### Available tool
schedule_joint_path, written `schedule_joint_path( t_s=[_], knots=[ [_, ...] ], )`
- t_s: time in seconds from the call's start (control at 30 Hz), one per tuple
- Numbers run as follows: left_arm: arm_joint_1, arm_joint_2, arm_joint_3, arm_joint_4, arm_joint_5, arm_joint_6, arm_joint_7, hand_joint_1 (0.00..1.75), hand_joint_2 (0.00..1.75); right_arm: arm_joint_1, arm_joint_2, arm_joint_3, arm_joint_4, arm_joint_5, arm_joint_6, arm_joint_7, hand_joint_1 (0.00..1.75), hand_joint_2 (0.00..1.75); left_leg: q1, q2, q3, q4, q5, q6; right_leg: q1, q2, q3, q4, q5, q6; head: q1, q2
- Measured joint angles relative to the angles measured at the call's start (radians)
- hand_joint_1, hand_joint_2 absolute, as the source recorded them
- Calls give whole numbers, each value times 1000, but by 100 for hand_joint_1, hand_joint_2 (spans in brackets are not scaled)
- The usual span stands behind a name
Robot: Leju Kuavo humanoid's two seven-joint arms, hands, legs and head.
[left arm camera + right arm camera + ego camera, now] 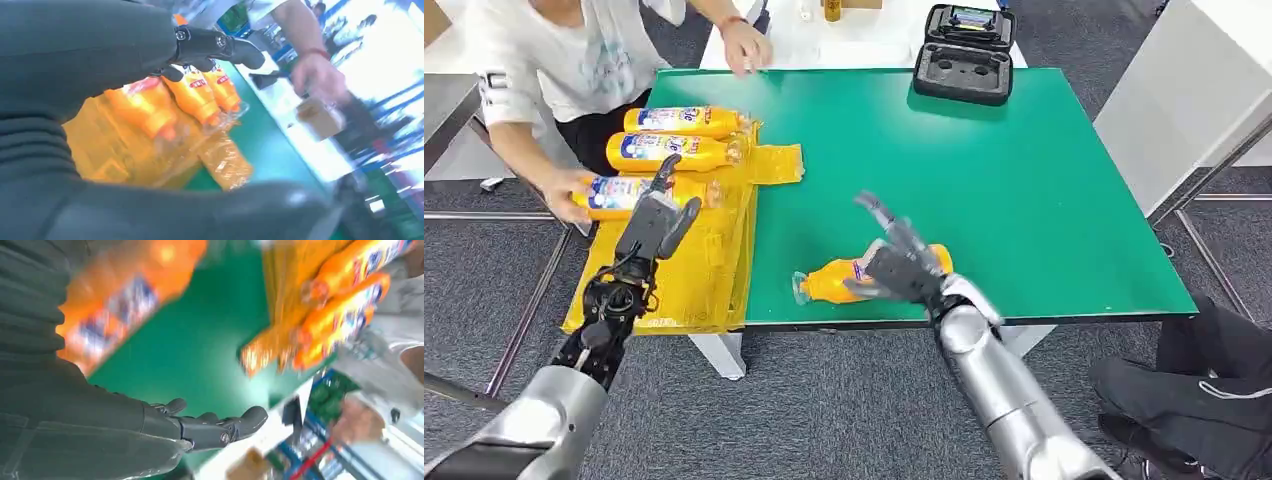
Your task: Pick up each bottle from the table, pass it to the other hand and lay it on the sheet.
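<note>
Fingers (886, 222) of the right hand (902, 265) are spreading wide apart above the lone bottle (834, 282), which is lying on its side near the front edge of the green worktop (984, 170), cap pointing toward the sheet; the hand is hovering over its base end and whether the palm is touching it cannot be told. The left hand (656, 220) is hanging over the yellow sheet (694, 280) with its fingers (664, 175) loosely apart and holding nothing, their tips reaching close to the nearest of the laid bottles (646, 192). That sheet is draping over the worktop's left edge, with three bottles lying side by side on it, caps toward the green surface. A person's hand (567, 190) is resting on the base of the nearest one at the sheet's outer edge, and the person's other hand (746, 47) is sitting by the far left corner. A black case (965, 55) is lying open at the far edge. Bare green worktop is stretching across the middle and right side.
</note>
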State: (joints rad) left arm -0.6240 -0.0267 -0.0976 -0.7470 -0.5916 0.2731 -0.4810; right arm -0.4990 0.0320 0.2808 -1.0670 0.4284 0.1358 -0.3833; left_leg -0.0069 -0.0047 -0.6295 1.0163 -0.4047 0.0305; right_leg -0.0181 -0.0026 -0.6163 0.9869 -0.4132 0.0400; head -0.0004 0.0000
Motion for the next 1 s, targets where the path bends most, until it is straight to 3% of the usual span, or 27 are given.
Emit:
schedule_joint_path(
  t_s=[0.13,0.33,0.7,1.0],
  knots=[
    [53,-15,21,-81,168,1,-74,0,175,-86,-43,9,16,12,36,55,0,175,0,0,-1,0,0,0,0,0,0,0,0,0,0,0],
    [104,-29,21,-148,225,39,-98,0,175,-280,-88,63,181,12,74,94,0,175,1,-1,0,0,1,0,1,-1,0,0,0,0,0,0],
    [126,-30,9,-175,230,84,-73,0,175,-434,-96,188,453,18,206,136,0,175,1,-1,0,0,1,0,1,-1,0,0,0,0,0,0],
    [124,-29,-6,-155,231,121,-80,0,175,-474,-110,290,550,9,361,90,0,175,1,-1,0,0,1,0,1,-1,0,0,0,0,0,0]
  ],
)
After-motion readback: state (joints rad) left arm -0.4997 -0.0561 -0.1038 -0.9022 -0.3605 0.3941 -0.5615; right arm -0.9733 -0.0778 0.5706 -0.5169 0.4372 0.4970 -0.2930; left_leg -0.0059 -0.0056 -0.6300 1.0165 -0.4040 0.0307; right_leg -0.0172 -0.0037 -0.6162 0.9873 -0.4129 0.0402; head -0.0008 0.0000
